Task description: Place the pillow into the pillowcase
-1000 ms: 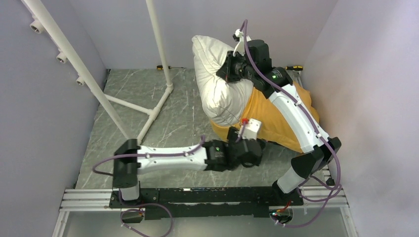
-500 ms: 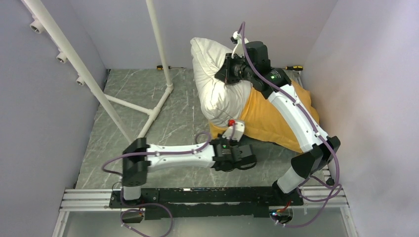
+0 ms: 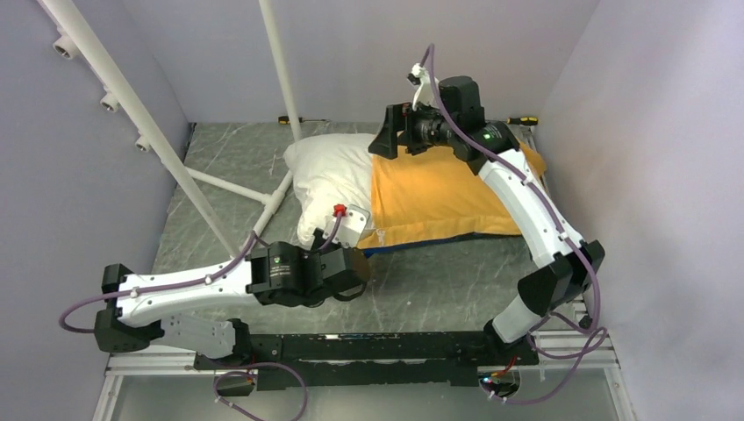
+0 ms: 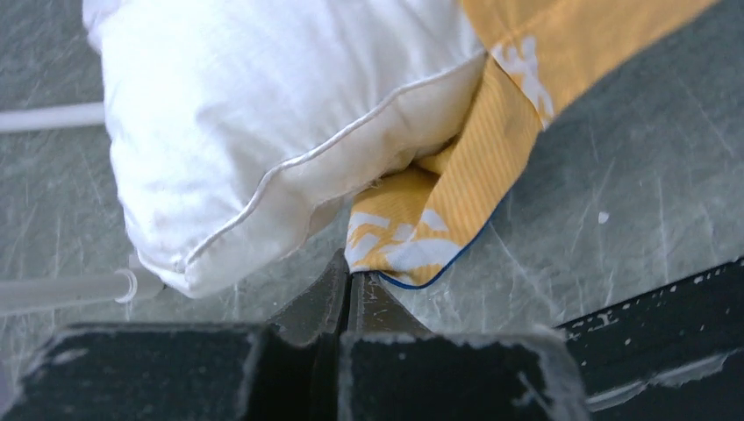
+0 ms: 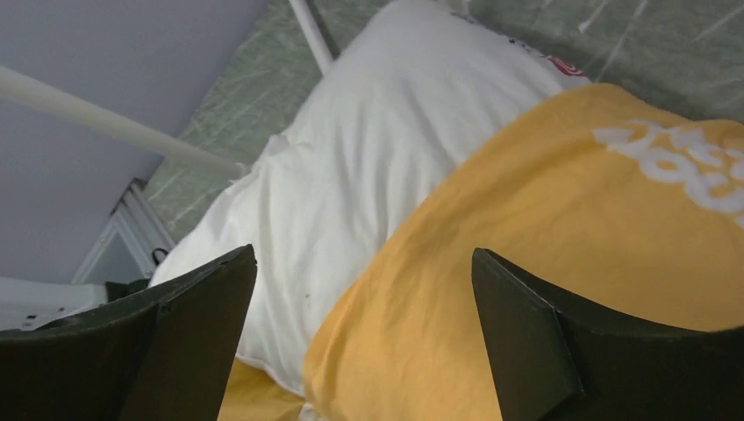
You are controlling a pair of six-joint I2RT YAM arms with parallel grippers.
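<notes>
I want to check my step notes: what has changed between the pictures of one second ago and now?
The right hand opened and let go of the pillow, which dropped from upright to lie flat. The left hand shut on the near corner of the pillowcase and its arm swung left. The pillow's end stays inside the pillowcase; the white pipe frame did not move.

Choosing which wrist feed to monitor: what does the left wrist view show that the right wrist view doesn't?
Only left wrist: the left claw shut at the blue-edged corner of the pillowcase. Only right wrist: the right claw open and the red logo on the pillow. Both: the white pillow partly inside the yellow pillowcase.
</notes>
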